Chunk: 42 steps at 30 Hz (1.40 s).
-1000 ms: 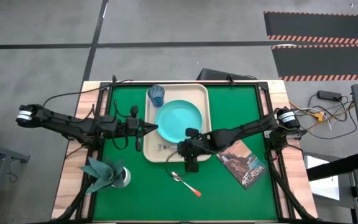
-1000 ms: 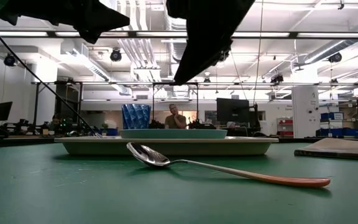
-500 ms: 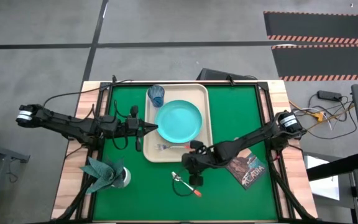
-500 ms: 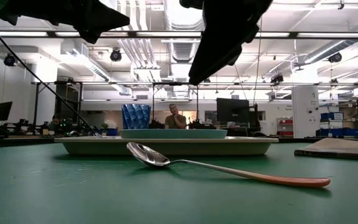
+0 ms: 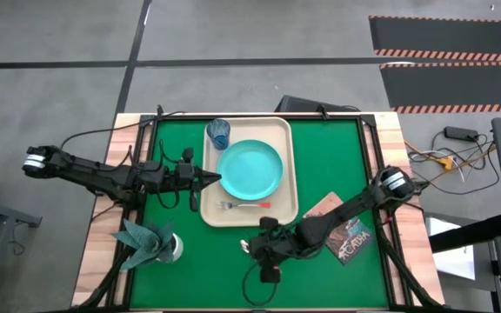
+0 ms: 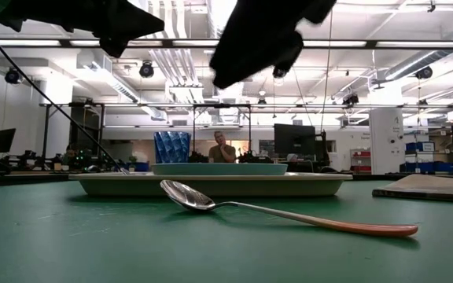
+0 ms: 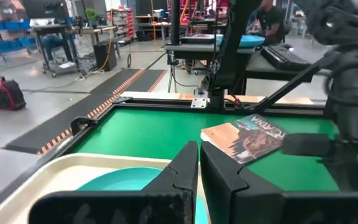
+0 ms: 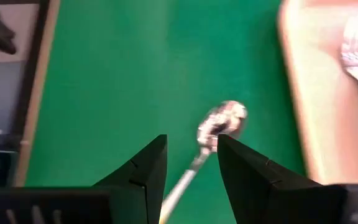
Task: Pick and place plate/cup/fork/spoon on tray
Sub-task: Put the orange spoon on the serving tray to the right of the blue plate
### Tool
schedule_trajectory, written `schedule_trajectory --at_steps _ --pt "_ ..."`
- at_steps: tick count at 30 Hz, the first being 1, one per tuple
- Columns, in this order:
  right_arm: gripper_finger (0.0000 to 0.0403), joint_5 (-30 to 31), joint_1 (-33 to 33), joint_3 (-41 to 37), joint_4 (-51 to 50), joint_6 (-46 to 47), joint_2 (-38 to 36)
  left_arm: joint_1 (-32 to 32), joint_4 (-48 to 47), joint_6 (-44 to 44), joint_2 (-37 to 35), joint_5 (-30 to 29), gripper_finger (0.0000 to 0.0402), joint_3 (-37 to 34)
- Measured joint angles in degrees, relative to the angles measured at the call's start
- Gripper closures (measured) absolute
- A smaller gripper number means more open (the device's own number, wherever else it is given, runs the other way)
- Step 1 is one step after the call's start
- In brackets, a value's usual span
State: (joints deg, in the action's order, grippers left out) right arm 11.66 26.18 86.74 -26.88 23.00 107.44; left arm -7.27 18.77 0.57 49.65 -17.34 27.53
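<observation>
The spoon lies flat on the green table, just near of the beige tray; my right arm covers it in the high view. My right gripper is open and hangs above the spoon. The spoon's bowl lies just past the fingertips, and its handle runs under the gap between them. The turquoise plate, the blue cup and the fork all sit on the tray. My left gripper is shut and waits at the tray's left rim.
A brown picture-covered book lies on the table partly under my right arm. A pale holder with a teal napkin stands at the near left. Bare green table lies between the holder and the spoon.
My right gripper has moved from above the fork at the tray's near edge toward the table's near edge and now hangs over the spoon. The fork stays on the tray and the spoon has not moved.
</observation>
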Motion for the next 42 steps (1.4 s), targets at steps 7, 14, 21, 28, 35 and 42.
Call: schedule_trajectory --at_steps 7,14,21,28,35,42 --pt "0.0274 0.13 2.15 6.13 -6.3 4.45 3.42 -0.09 -0.18 2.17 0.0 0.27 0.0398 0.0" --pt "0.0274 -0.11 2.52 18.5 -21.43 7.55 11.79 -0.35 0.04 2.77 -0.08 0.83 0.0398 0.0" --pt "0.0275 1.46 2.51 29.82 -31.89 13.64 20.3 -0.35 -0.2 3.63 -0.09 0.85 0.0398 0.0" --pt "0.0276 4.71 3.24 33.01 -32.78 17.69 24.42 -0.42 -0.36 3.69 -0.07 2.77 0.0398 0.0" --pt "0.0276 6.44 3.19 31.77 -32.77 24.13 24.94 -0.39 -0.36 3.61 -0.07 2.95 0.0398 0.0" --pt "0.0276 6.42 3.19 30.06 -32.18 27.54 25.03 -0.35 -0.33 3.57 -0.07 2.93 0.0398 0.0"
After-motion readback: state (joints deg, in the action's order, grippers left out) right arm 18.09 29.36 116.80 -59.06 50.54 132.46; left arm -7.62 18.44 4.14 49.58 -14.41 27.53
